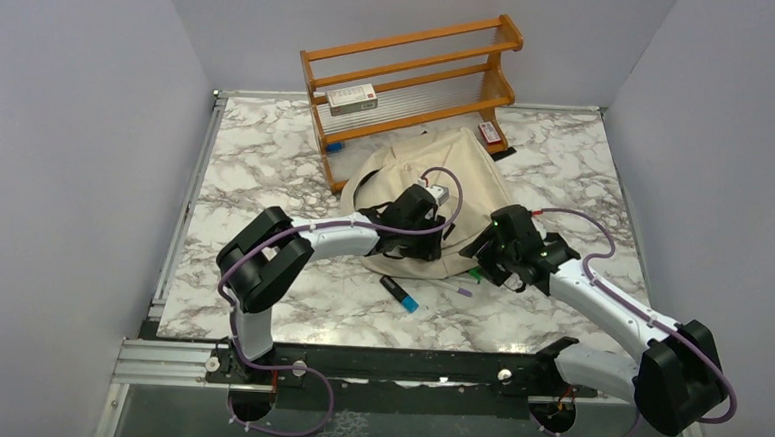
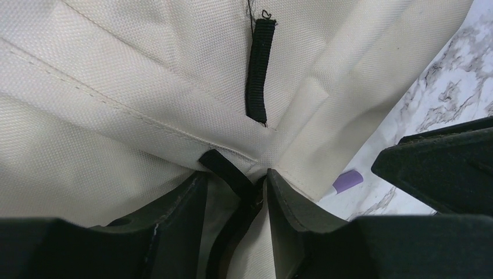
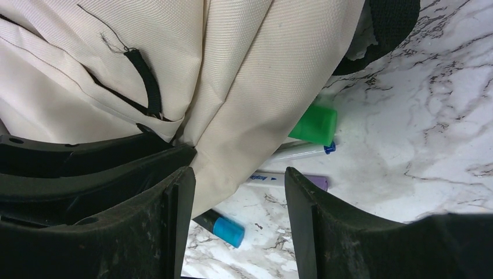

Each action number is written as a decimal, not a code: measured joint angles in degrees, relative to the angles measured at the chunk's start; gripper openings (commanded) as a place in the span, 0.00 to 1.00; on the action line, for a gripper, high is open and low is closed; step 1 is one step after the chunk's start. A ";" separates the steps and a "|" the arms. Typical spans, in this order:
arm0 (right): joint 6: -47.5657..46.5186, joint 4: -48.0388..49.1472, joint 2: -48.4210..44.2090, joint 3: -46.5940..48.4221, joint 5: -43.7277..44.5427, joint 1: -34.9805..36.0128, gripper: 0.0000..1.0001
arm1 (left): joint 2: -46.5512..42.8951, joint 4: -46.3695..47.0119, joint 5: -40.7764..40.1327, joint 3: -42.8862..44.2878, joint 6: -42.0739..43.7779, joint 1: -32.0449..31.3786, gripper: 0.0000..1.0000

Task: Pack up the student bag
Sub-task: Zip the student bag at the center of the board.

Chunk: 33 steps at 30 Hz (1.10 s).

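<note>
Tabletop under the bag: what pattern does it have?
White marble with grey veins; the tabletop shows best in the top external view.

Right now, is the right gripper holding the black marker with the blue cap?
No, the right gripper is open, and the black marker with the blue cap lies loose on the marble table.
</note>
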 measured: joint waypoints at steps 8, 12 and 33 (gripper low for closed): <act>-1.29 0.74 0.00 0.00 -0.96 0.02 0.62 | 0.11 0.68 -0.22 0.11 -0.37 0.00 0.38; -2.08 1.03 0.22 0.00 -1.53 0.00 0.62 | 0.22 0.79 -0.33 0.63 -0.46 -0.02 0.37; -2.97 3.54 2.62 -0.50 -2.25 0.02 0.65 | -0.22 0.70 -0.68 1.33 -0.26 0.00 0.00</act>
